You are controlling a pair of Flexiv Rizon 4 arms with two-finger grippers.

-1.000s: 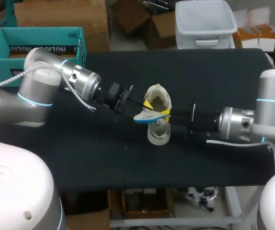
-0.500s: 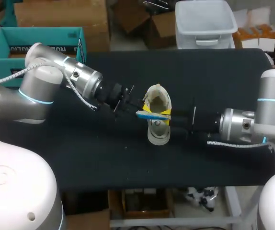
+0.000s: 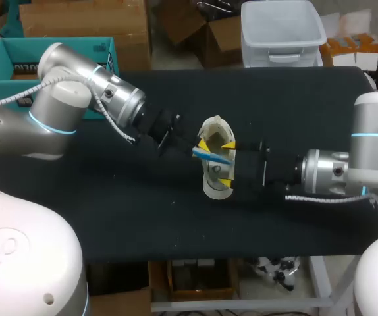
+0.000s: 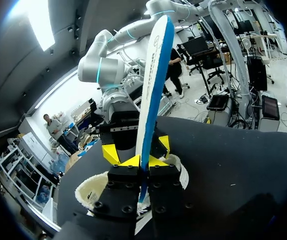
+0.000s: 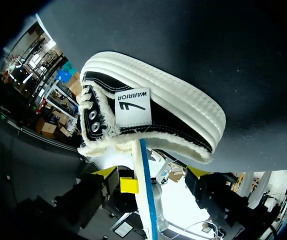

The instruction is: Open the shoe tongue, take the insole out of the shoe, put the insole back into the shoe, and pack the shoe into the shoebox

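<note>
A white and black shoe (image 3: 216, 161) lies at the middle of the black table (image 3: 143, 217). Over its opening a white insole with a blue underside (image 3: 212, 157) stands on edge, and my left gripper (image 3: 202, 147) is shut on its end. In the left wrist view the insole (image 4: 153, 85) rises from between the closed yellow tips of the left gripper (image 4: 136, 161), above the shoe (image 4: 96, 187). My right gripper (image 3: 227, 164) stands open astride the shoe from the right. In the right wrist view the right gripper (image 5: 152, 174) is spread wide either side of the insole (image 5: 144, 200), below the shoe (image 5: 153, 117). The teal shoebox (image 3: 1, 69) sits at the far left.
My left arm (image 3: 77, 99) lies across the table's left half, my right arm (image 3: 327, 174) across its right half. The front strip of the table is bare black cloth.
My left gripper shut on the insole while the right one still held it. The right gripper then opened wide and let go. The insole tilted up over the shoe.
</note>
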